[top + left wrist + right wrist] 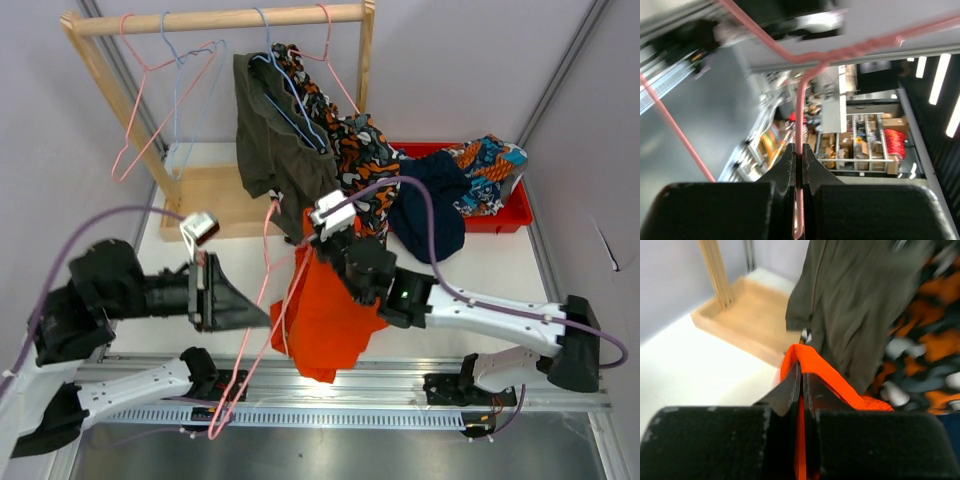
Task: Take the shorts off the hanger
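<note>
Bright orange soft fabric shorts (325, 315): likely light, limp; right hand (801, 385) pinches top fold, left hand (799, 156) pinches thin pink wire hanger (801, 105).

White table (500, 262) — wooden rack (210, 195) base, red bin (497, 221) on it.

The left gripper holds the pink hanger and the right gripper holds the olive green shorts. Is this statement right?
Not quite. The right gripper is shut on the bright orange shorts, not the olive green shorts, which hang beyond it; the right wrist view shows this. The left gripper does hold the pink hanger.
</note>
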Robot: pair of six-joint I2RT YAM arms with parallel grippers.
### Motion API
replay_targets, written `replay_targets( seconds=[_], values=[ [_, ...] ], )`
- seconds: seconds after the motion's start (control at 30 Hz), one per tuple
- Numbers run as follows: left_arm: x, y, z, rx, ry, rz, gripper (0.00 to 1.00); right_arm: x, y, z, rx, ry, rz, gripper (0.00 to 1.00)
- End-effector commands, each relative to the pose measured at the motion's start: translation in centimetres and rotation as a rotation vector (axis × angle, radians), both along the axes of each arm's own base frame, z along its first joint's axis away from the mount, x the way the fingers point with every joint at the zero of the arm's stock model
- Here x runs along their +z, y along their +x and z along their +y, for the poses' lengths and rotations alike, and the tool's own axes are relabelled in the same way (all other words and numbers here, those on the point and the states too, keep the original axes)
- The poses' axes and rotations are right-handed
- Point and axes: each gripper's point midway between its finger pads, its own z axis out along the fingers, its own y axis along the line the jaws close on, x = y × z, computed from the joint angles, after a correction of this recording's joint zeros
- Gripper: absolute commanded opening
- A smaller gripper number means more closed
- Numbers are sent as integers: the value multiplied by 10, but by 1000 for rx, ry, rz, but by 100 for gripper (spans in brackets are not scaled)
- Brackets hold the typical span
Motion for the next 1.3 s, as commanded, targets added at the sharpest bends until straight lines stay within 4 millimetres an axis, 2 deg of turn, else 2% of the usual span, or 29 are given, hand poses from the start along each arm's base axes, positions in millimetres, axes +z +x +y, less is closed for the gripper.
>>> replay_targets(
  seconds=[0.0,0.03,0.1,0.17,0.23,0.27,0.3,0.33,0.37,0.43,0.47,0.5,0.53,0.6,0.63,0.67,0.73,0.77,0.83,0.87,0.9,0.97,1.0,1.03,1.07,1.1,1.13,1.17,1.27],
  values=[
    [86,-6,4,-15,-154,-71,0,-56,17,8,-14,38,78,0],
    [88,-4,2,-14,-151,-71,0,-71,21,12,-23,33,97,0],
    [80,-2,-3,-27,-101,-72,0,-84,22,12,-42,17,100,0],
    [65,1,-4,-19,-53,-84,0,-73,16,8,-46,49,92,0],
    [42,9,4,43,-12,-114,0,-57,-1,2,-42,76,68,0],
    [38,11,8,67,-10,-130,0,-29,-12,-13,-43,135,40,0],
    [31,17,13,113,3,-157,0,-16,-18,-29,-93,160,26,0],
    [9,18,19,133,35,-154,0,-2,-36,-34,-76,154,-4,0],
    [2,19,24,156,42,-164,0,29,-46,-58,-86,221,-31,0],
    [-18,24,37,218,55,-190,0,68,-60,-85,-92,275,-63,0],
    [-32,28,38,237,83,-191,0,93,-62,-108,-99,305,-87,0],
    [-46,35,40,267,119,-213,0,102,-63,-115,-93,267,-94,0],
    [-50,35,44,276,122,-231,0,140,-60,-136,-110,325,-112,0],
    [-64,42,44,289,164,-264,0,167,-57,-151,-126,274,-154,0],
    [-64,45,45,299,171,-283,0,182,-51,-163,-163,274,-179,0],
    [-66,48,43,296,190,-312,0,212,-51,-182,-192,315,-211,0],
    [-64,52,44,302,215,-346,0,234,-42,-188,-241,275,-268,0],
    [-60,56,46,311,232,-383,0,264,-40,-211,-280,321,-313,0],
    [-57,63,47,322,278,-411,0,277,-28,-207,-305,275,-341,0],
    [-49,68,50,340,286,-456,0,300,-25,-227,-346,288,-383,0],
    [-45,74,51,363,312,-473,0,308,-19,-230,-363,291,-395,0],
    [-40,85,58,405,352,-528,0,313,7,-215,-362,235,-414,0],
    [-39,91,56,415,372,-546,0,325,16,-239,-421,223,-428,0],
    [-37,95,57,429,381,-563,0,326,26,-239,-419,247,-418,0],
    [-38,100,58,436,407,-590,0,318,49,-224,-386,196,-400,0],
    [-38,107,59,463,429,-607,0,330,57,-249,-442,211,-429,0],
    [-40,113,55,464,456,-619,0,323,78,-245,-434,226,-401,0],
    [-42,118,54,461,486,-650,0,322,89,-242,-395,212,-401,0],
    [-37,138,50,486,554,-719,0,322,127,-266,-394,240,-397,0]
  ],
)
